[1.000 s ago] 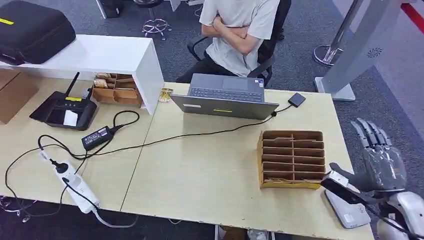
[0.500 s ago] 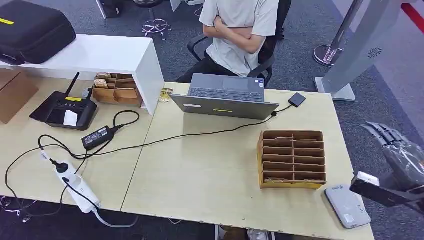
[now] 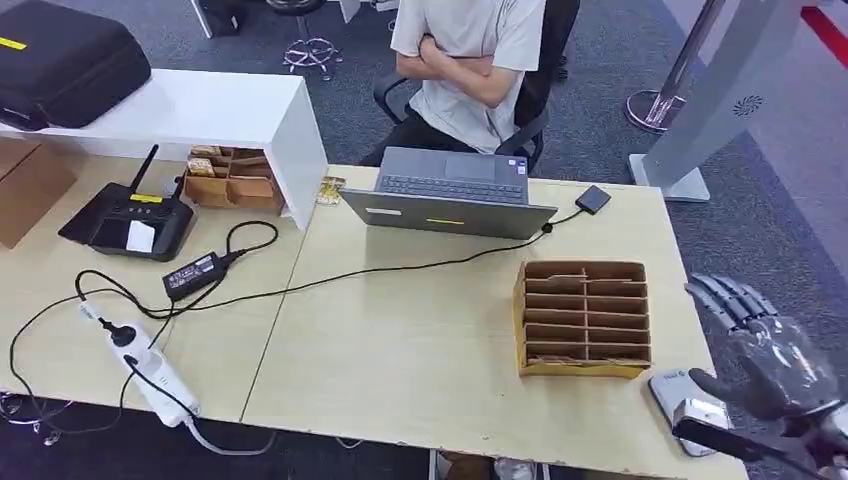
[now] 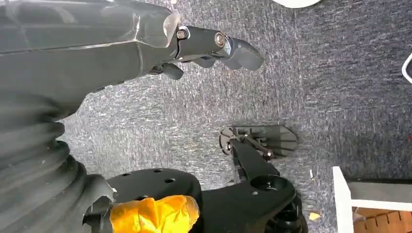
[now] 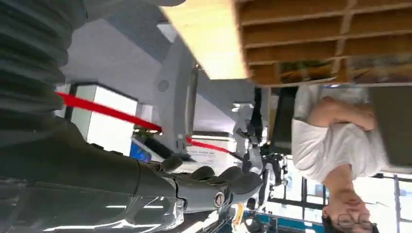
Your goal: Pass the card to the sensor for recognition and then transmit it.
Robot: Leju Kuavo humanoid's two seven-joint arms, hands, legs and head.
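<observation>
Setting: office floor of grey carpet (image 3: 740, 215), with a pale wooden table (image 3: 420, 340) running across the middle of the head view.
Sensor: flat light-grey reader pad (image 3: 678, 402) lying at the near right corner of the table, just right of the divider box's near corner.
Card: not seen in either robot hand.
Right robot hand: right robot hand (image 3: 768, 355) beyond the table's right edge, fingers extended toward the far side; it holds nothing.
Left robot hand: left robot hand (image 4: 145, 46) in its wrist view, hanging over the carpet, fingers extended with nothing in them.
Divider box: brown cardboard box (image 3: 584, 316) of slotted compartments, right half of the table, upright with its slots facing up.
Laptop: grey laptop (image 3: 450, 190) at the far edge, lid laid far back; a black cable (image 3: 400, 268) runs across the table from its right side.
Person: seated behind the laptop in a pale shirt (image 3: 470, 50), arms folded.
Left side: white power strip (image 3: 150, 370), black adapter (image 3: 192, 275), black device with antenna (image 3: 130, 220), white shelf (image 3: 190, 110) bearing a black case (image 3: 65, 60).
</observation>
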